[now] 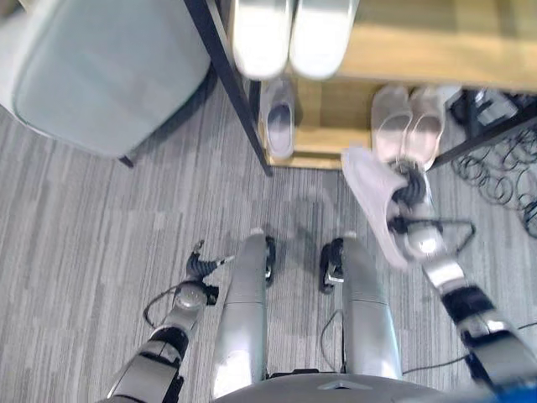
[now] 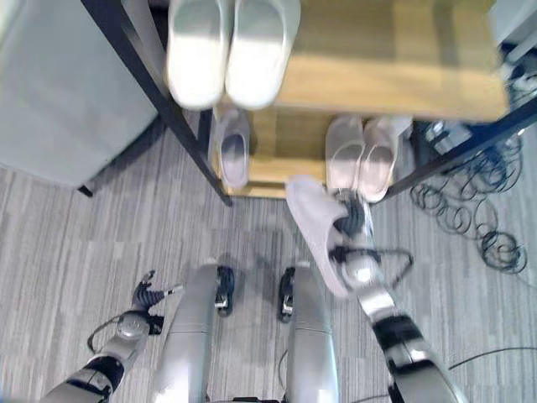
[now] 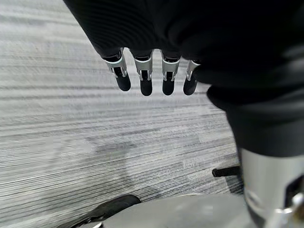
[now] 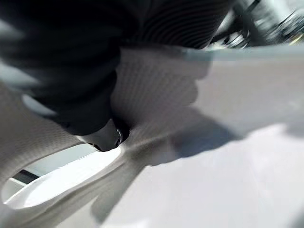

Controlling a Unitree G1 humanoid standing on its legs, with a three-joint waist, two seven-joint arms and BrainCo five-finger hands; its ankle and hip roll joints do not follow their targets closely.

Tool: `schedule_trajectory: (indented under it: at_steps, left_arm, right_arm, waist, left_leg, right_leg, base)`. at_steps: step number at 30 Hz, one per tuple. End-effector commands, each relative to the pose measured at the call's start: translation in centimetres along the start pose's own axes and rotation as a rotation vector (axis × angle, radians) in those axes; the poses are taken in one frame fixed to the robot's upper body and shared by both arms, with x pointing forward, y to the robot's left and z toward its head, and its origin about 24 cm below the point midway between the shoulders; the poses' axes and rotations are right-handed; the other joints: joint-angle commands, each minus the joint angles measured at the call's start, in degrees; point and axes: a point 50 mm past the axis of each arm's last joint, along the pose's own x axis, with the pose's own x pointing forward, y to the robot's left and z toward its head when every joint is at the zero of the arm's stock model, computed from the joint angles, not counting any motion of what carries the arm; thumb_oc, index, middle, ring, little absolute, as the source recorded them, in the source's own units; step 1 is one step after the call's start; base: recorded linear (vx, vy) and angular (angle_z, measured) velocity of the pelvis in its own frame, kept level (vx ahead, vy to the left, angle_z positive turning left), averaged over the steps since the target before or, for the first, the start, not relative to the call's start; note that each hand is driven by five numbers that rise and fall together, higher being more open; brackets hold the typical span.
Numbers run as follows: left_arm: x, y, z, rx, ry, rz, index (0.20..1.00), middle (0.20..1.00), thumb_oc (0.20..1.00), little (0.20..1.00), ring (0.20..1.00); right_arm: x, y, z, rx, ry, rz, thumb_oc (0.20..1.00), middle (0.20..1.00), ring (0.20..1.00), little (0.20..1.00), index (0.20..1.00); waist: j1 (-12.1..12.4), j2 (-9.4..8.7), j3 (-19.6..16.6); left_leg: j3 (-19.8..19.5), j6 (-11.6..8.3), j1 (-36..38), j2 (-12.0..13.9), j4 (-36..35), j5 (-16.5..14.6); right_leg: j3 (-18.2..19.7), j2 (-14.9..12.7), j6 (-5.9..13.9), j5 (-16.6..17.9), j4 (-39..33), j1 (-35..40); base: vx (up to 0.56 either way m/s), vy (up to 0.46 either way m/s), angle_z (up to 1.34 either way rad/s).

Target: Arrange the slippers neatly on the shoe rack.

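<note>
Nearest, the left hand [image 1: 200, 267] hangs low over the grey carpet [image 1: 75, 252], fingers [image 3: 144, 76] straight and slightly apart, holding nothing. Further out, the right hand [image 1: 409, 206] is clamped on a pale pink slipper [image 1: 375, 200], lifted off the floor in front of the shoe rack [image 1: 225, 67]. On the lower shelf beyond lie 1 lilac slipper [image 1: 279, 119] and a pink pair [image 1: 407, 122]. On the shelf above sit 2 white slippers [image 1: 289, 34]. A grey chair [image 1: 92, 67] stands left of the rack.
</note>
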Motion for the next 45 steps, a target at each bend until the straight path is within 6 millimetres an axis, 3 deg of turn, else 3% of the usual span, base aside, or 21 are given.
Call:
schedule_trajectory:
  at_steps: [1,4,6,9,10,11,12,16,19,23,25,29,31,39,44,45]
  left_arm:
    - [-1.2,-0.7,-0.9,0.001,-0.020,0.025,1.000,1.000,1.000,1.000,1.000]
    - [-0.9,-0.4,1.6,-0.104,-0.121,0.078,1.000,1.000,1.000,1.000,1.000]
    - [-1.0,0.3,2.1,-0.147,-0.147,0.135,1.000,1.000,1.000,1.000,1.000]
    - [-1.3,2.0,2.6,-0.161,-0.205,0.241,1.000,1.000,1.000,1.000,1.000]
    - [-1.6,4.7,2.6,-0.123,-0.258,0.398,1.000,1.000,1.000,1.000,1.000]
    - [-1.6,4.7,2.7,-0.125,-0.259,0.399,1.000,1.000,1.000,1.000,1.000]
    - [-2.0,6.8,2.4,-0.155,-0.264,0.525,1.000,1.000,1.000,1.000,1.000]
    - [-1.7,10.4,2.3,-0.264,-0.239,0.698,1.000,1.000,1.000,1.000,1.000]
    - [-2.0,8.9,2.3,-0.276,-0.249,0.628,1.000,1.000,1.000,1.000,1.000]
    - [-2.2,7.4,1.9,-0.286,-0.240,0.549,1.000,1.000,1.000,1.000,1.000]
    - [-2.3,7.2,2.6,-0.328,-0.274,0.486,1.000,1.000,1.000,1.000,1.000]
    - [-2.7,6.8,3.1,-0.335,-0.312,0.415,1.000,1.000,1.000,1.000,1.000]
    - [-3.4,6.2,2.5,-0.298,-0.309,0.355,1.000,1.000,1.000,1.000,1.000]
    - [-4.6,5.0,-0.6,-0.194,-0.224,0.267,1.000,1.000,1.000,1.000,1.000]
    - [-4.6,4.5,-1.6,-0.219,-0.171,0.253,1.000,1.000,1.000,1.000,1.000]
    - [-4.5,4.5,-1.4,-0.214,-0.183,0.245,1.000,1.000,1.000,1.000,1.000]
  right_arm:
    - [0.6,-0.9,2.3,0.011,-0.124,-0.062,0.200,0.200,0.200,0.200,0.200]
    - [5.0,-3.0,7.2,-0.029,-0.277,-0.200,0.200,0.200,0.200,0.200,0.200]
    - [6.9,-4.7,9.0,-0.061,-0.310,-0.296,0.200,0.200,0.200,0.200,0.200]
    - [8.2,-6.8,9.6,-0.092,-0.309,-0.391,0.200,0.200,0.200,0.200,0.200]
    - [9.7,-9.4,11.1,-0.143,-0.342,-0.484,0.200,0.200,0.200,0.200,0.200]
    - [9.8,-9.4,11.1,-0.142,-0.343,-0.485,0.200,0.200,0.200,0.200,0.200]
    - [10.4,-10.4,11.3,-0.182,-0.330,-0.509,0.200,0.200,0.200,0.200,0.200]
    - [11.6,-11.0,10.9,-0.197,-0.253,-0.509,0.200,0.200,0.200,0.200,0.200]
    - [12.5,-10.5,12.6,-0.196,-0.267,-0.500,0.200,0.200,0.200,0.200,0.200]
    - [13.1,-10.0,12.7,-0.206,-0.220,-0.480,0.200,0.200,0.200,0.200,0.200]
    - [13.9,-10.9,12.8,-0.090,-0.133,-0.522,0.200,0.200,0.200,0.200,0.200]
    - [14.2,-12.8,12.4,-0.082,-0.077,-0.555,0.200,0.200,0.200,0.200,0.200]
    - [14.0,-13.7,11.2,-0.071,-0.032,-0.582,0.200,0.200,0.200,0.200,0.200]
    - [13.5,-16.0,9.5,-0.123,0.025,-0.649,0.200,0.200,0.200,0.200,0.200]
    - [13.7,-16.1,10.6,-0.170,-0.016,-0.646,0.200,0.200,0.200,0.200,0.200]
    - [13.7,-16.0,10.6,-0.162,-0.019,-0.645,0.448,0.448,0.448,0.448,0.448]
  waist:
    - [1.9,2.04,-5.2]
    - [3.3,3.24,-5.4]
    - [3.8,3.64,-4.7]
    - [4.5,4.01,-3.8]
    - [5.4,3.76,-1.5]
    - [5.3,3.70,-1.3]
    - [5.7,3.51,1.3]
    - [6.4,3.76,5.3]
    - [7.1,4.33,6.4]
    - [7.8,4.55,6.5]
    - [9.1,5.12,6.5]
    - [10.3,5.22,6.5]
    - [10.7,5.60,6.5]
    - [12.3,6.46,6.5]
    - [12.4,6.42,6.5]
    - [12.4,6.39,6.5]
  left_leg:
    - [-0.4,3.15,0.5,0.0,3.4,-6.6]
    - [-0.2,3.17,-9.4,-1.2,15.9,-10.0]
    - [-0.3,2.90,-14.4,-1.7,23.9,-12.3]
    - [-0.8,2.38,-18.2,-2.4,30.2,-14.0]
    - [-1.0,1.78,-19.1,-2.4,35.8,-16.1]
    - [-0.9,1.81,-19.1,-2.4,36.0,-16.1]
    - [-0.9,1.77,-19.2,-2.3,40.3,-17.7]
    - [-1.4,2.01,-19.2,-2.3,47.5,-19.9]
    - [-1.6,2.54,-19.2,-2.2,50.1,-20.8]
    - [-1.7,2.55,-19.2,-2.3,51.3,-21.3]
    - [-1.6,2.44,-19.2,-2.5,51.4,-21.7]
    - [-1.5,2.25,-19.2,-2.9,50.1,-21.6]
    - [-1.0,2.36,-19.2,-2.8,49.3,-21.5]
    - [-0.5,2.53,-19.2,-3.1,48.3,-21.9]
    - [-0.3,2.41,-19.2,-3.6,47.4,-21.9]
    - [-0.2,2.33,-19.2,-3.5,47.8,-22.1]
  right_leg:
    - [5.4,1.0,2.07,3.3,-4.9,0.0]
    - [6.0,0.6,1.81,0.1,8.8,-10.2]
    - [6.4,0.6,1.66,-1.8,17.0,-15.1]
    - [7.4,0.1,1.62,-3.4,24.0,-18.6]
    - [9.1,0.3,1.53,-4.4,30.8,-20.2]
    - [9.3,0.3,1.55,-4.5,31.0,-20.2]
    - [10.3,0.3,1.30,-5.6,35.7,-20.4]
    - [11.7,0.9,1.10,-6.9,43.5,-20.5]
    - [11.9,1.4,1.00,-7.2,45.4,-20.8]
    - [12.0,1.4,1.06,-7.4,46.3,-20.8]
    - [12.2,0.9,0.91,-7.7,46.7,-20.8]
    - [12.7,0.3,0.96,-7.3,46.0,-20.4]
    - [13.0,-0.1,0.80,-7.2,45.1,-20.3]
    - [13.2,-1.2,0.69,-6.9,44.3,-20.0]
    - [13.7,-1.7,0.27,-7.0,44.0,-19.8]
    - [13.7,-1.8,0.14,-7.2,44.4,-19.8]
  base:
    - [0.07,-0.013,0.06]
    - [0.17,-0.028,0.14]
    - [0.19,-0.057,0.24]
    - [0.14,-0.048,0.15]
    - [0.10,-0.048,0.30]
    - [0.08,-0.052,0.30]
    - [0.02,-0.039,0.19]
    - [0.01,-0.038,0.01]
    - [0.00,0.009,-0.01]
    - [0.01,0.028,-0.05]
    - [0.01,0.055,-0.06]
    - [0.02,0.024,0.07]
    - [0.01,0.042,0.11]
    - [0.01,0.023,0.04]
    - [0.02,0.013,0.02]
    - [0.04,0.019,0.01]
